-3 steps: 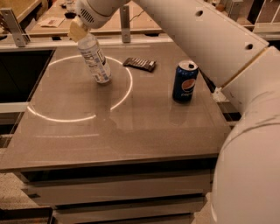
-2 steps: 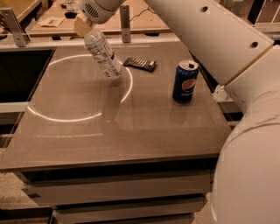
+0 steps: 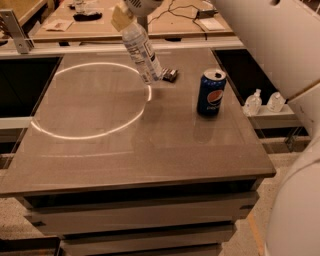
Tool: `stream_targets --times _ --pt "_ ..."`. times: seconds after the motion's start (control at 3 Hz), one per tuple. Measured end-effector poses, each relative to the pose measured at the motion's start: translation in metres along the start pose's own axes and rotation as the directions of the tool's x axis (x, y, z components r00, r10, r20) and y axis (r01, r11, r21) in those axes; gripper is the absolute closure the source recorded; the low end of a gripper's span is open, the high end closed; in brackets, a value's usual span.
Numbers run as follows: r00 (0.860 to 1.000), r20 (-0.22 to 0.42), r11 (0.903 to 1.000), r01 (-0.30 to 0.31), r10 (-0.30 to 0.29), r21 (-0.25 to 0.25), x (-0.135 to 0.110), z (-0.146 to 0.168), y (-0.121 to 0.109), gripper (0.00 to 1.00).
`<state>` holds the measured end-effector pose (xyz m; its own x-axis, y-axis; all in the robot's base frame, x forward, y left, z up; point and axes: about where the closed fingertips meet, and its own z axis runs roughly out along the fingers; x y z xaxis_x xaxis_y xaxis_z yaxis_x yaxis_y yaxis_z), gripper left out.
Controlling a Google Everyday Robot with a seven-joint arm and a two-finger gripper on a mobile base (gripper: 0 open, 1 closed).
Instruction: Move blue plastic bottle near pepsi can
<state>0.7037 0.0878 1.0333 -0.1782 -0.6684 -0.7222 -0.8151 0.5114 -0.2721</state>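
The blue plastic bottle [image 3: 141, 52] is clear with a pale printed label. It hangs tilted above the table's far middle, its base pointing down to the right. My gripper [image 3: 124, 15] is at the top edge of the view, shut on the bottle's cap end. The pepsi can [image 3: 211, 93] stands upright on the right side of the table, dark blue with a silver top. The bottle's base is left of the can and farther back, well apart from it.
A flat dark snack wrapper [image 3: 170, 75] lies just behind the bottle's base. Two small clear pump bottles [image 3: 253, 103] stand on a low shelf right of the table [image 3: 150, 150]. A bright ring of light [image 3: 90, 100] lies on the table's left. My white arm [image 3: 280, 45] fills the right side.
The bottle has been lifted off the table's left side and carried right, toward the snack wrapper and the can. The can has not moved.
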Motion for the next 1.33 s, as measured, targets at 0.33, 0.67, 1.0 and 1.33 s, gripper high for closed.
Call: stream_targets --times 0.33,0.67,1.0,1.33 --pt "0.995 0.009 0.9938 -0.100 0.099 0.049 0.026 -0.025 -0.015 1.00" --pt "0.977 0.033 0.9729 -0.212 0.210 0.092 0.055 -0.045 -0.020 1.00" --pt "0.950 0.078 0.9418 -0.311 0.303 0.127 0.082 -0.055 -0.018 1.00" --pt "0.933 0.107 0.9223 -0.357 0.345 0.147 0.097 -0.056 -0.015 1.00"
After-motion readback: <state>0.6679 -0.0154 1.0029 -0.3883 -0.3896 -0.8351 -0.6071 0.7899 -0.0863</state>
